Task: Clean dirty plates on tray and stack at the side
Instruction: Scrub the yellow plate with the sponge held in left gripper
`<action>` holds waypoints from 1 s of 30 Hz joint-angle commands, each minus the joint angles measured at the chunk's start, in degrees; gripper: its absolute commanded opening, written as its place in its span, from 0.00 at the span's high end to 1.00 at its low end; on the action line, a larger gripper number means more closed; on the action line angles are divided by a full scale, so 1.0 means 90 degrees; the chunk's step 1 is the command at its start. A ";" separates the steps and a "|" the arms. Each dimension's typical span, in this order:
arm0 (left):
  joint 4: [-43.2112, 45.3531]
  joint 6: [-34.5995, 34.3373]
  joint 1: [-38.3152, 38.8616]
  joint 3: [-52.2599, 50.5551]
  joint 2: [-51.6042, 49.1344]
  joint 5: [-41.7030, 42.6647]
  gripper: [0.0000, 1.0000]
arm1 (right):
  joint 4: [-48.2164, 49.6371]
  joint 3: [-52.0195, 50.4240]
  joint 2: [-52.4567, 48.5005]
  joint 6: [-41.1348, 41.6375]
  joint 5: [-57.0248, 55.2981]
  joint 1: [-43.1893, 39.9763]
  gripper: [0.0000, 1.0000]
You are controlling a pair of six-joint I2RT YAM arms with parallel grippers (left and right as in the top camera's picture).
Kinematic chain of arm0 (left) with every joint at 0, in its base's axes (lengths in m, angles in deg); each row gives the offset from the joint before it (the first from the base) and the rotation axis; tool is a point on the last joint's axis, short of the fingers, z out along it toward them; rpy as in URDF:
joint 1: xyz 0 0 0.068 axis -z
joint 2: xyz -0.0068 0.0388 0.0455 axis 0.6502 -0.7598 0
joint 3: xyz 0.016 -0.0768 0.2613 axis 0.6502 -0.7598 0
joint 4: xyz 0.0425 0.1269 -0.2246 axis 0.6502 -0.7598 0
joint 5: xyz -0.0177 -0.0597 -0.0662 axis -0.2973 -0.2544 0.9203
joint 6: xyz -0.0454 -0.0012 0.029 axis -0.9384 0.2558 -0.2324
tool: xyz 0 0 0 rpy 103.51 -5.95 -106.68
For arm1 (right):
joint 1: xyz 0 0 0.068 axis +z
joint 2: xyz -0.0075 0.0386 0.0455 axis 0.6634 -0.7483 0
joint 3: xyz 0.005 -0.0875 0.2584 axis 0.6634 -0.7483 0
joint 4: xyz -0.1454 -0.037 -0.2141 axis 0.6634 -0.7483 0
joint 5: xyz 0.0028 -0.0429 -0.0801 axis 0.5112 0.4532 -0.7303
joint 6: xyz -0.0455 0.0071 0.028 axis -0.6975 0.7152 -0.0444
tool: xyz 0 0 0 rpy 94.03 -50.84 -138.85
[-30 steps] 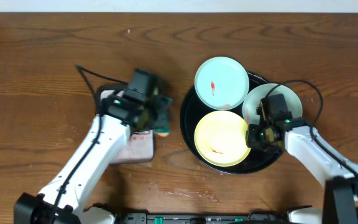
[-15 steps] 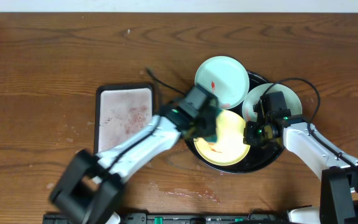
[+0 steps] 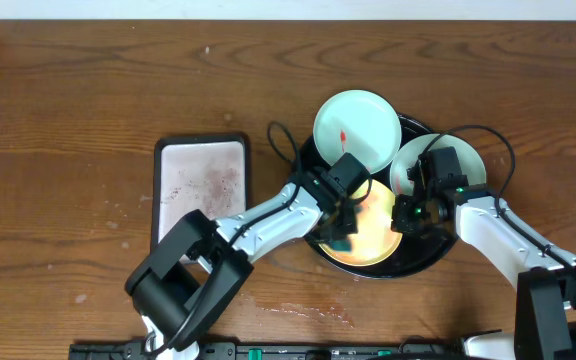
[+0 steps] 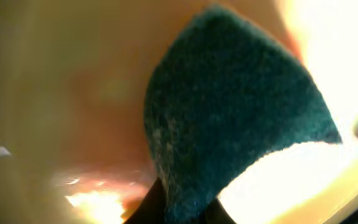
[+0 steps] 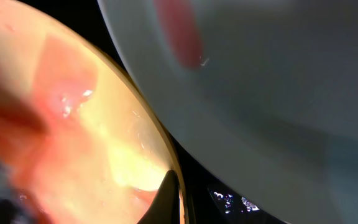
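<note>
—Overhead cam: where's the L arm?
—Left pincer (image 3: 340, 230) is over the yellow plate (image 3: 380, 238), which sits at the front of the black tray (image 3: 302, 190). It's clamped on the green sponge (image 3: 336, 241). Left wrist view has the sponge face down on the plate, w/ orange sauce (image 4: 95, 182) just beside it.
—And the R side?
—Right pincer (image 3: 408, 218) is at the yellow plate's right rim. Right wrist view shows a fingertip hard against that rim, so it looks pinched shut on it. Prob. bracing the plate.
—So the step is scrubbing. How to do it well?
—Light, even pressure, short strokes across the smear, sponge flat and not on a corner. Stroke toward the braced rim, not away, so the plate doesn't skate or tip. Mind the neighbours too. The right mint plate (image 3: 468, 160) lies just behind the R pincer, partly over the tray edge, and the far mint plate (image 3: 357, 124) hangs over the tray's far rim. A hard shove could knock either one.
—Both of those dirty?
—Far one has a red streak (image 3: 342, 138), and the right one shows red in the right wrist view. Nothing is stacked on the surface (image 3: 68, 120) yet, so it's early in the job. The silver tray (image 3: 201, 185), stained pink, lies left of the black tray.
</note>
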 commanded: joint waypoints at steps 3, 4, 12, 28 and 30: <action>-0.1241 0.0168 -0.0177 0.0012 -0.0219 -0.3560 0.93 | -0.0036 -0.0155 -0.0362 0.0015 -0.0374 0.0007 0.99; -0.1377 0.0243 -0.0177 0.0134 -0.0219 -0.3725 0.93 | -0.0036 -0.0155 -0.0362 0.0015 -0.0374 0.0007 0.99; -0.0211 0.0726 -0.0175 0.0461 -0.0284 -0.1610 0.93 | -0.0075 -0.0155 -0.0362 0.0015 -0.0398 0.0007 0.99; 0.1421 0.1056 0.0124 0.0461 -0.1064 0.1355 0.93 | -0.0078 -0.0155 -0.0362 -0.0034 -0.0471 0.0007 0.99; 0.1379 0.1416 0.0189 0.0461 -0.1013 0.1345 0.93 | -0.0078 -0.0155 -0.0362 -0.0034 -0.0471 0.0007 0.99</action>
